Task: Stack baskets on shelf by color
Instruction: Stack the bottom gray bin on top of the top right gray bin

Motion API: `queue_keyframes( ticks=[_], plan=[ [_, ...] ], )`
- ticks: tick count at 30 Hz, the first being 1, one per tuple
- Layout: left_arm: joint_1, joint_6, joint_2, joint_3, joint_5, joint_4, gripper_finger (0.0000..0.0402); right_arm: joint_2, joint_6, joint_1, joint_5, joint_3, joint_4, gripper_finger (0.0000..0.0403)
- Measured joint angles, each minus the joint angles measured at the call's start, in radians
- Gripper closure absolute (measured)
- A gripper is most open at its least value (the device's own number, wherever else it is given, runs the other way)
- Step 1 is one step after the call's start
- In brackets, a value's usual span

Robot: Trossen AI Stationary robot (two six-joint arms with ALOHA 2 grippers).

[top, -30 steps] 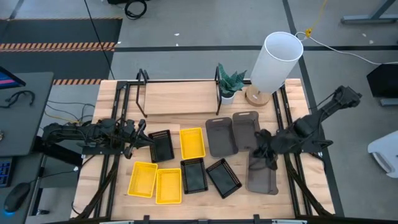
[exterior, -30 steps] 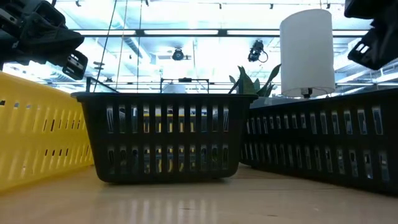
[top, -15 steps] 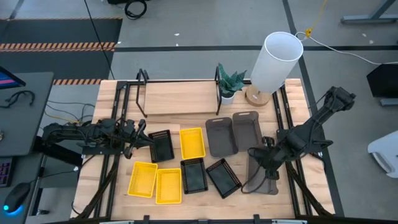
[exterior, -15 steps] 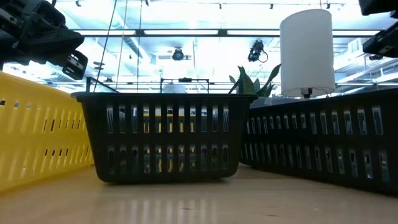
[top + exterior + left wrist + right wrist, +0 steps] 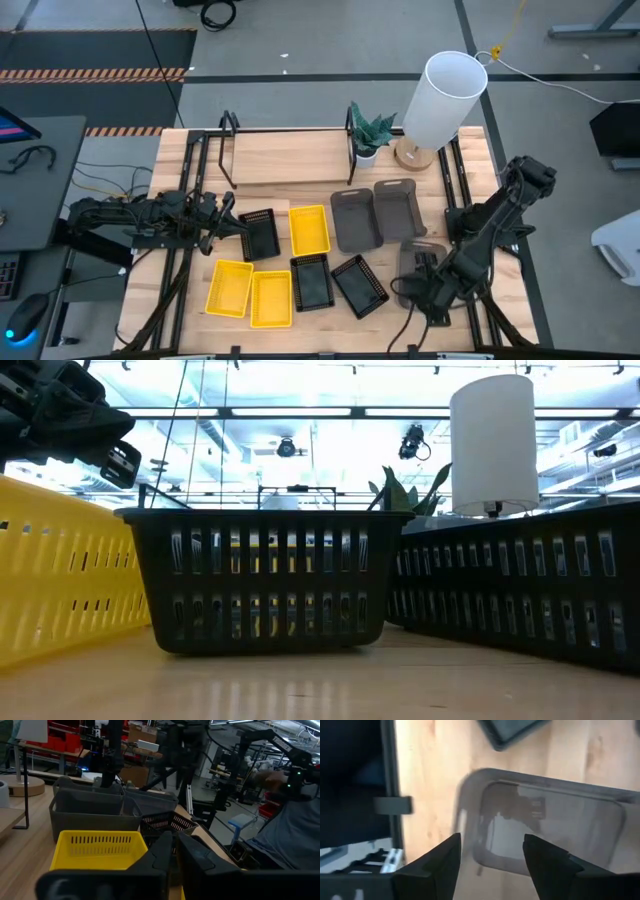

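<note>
— Pale wood grain runs across the whole tabletop (image 5: 185, 300); what sits on it?

— Nine shallow plastic baskets. Three bright yellow ones with slotted walls: one (image 5: 309, 229) mid-table, two side by side nearer the front edge (image 5: 229, 288) (image 5: 271, 298). Three black mesh baskets: one (image 5: 259, 234) just left of the upper yellow one, one (image 5: 311, 282) below it, one (image 5: 359, 285) lying askew beside that.

— And the grey ones?

— Smooth-walled, with rounded corners. Two (image 5: 355, 219) (image 5: 397, 208) stand side by side under the potted plant (image 5: 369, 133). The third dark grey basket (image 5: 414, 262) lies by the right front edge, partly under the right arm.

— Where is the shelf?

— The shelf (image 5: 290, 158), a long light-wood board in a black tube frame with loop ends, stands at the back and carries no basket. A white cylindrical lamp (image 5: 443, 98) on a round wooden base stands to its right.

— The grippers?

— The right gripper (image 5: 492, 862) hangs above the third grey basket's near end, its two dark fingers spread wide with nothing between them; the wrist view shows the basket's translucent rim through the gap. The left gripper (image 5: 232, 226) hangs well above the black mesh basket's left edge. From its wrist camera the fingers (image 5: 162, 855) look close together.
</note>
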Motion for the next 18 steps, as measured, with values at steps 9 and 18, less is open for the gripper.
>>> queue_keyframes(
  ticks=[9,18],
  plan=[
    [0.000,0.000,0.000,0.000,0.000,0.000,0.0363,0.154,0.047,0.030,-0.043,0.092,-0.001,0.0178],
    [0.000,0.000,0.000,0.000,0.000,0.000,0.0371,0.237,0.028,0.030,-0.018,0.092,-0.007,0.0178]
  ],
)
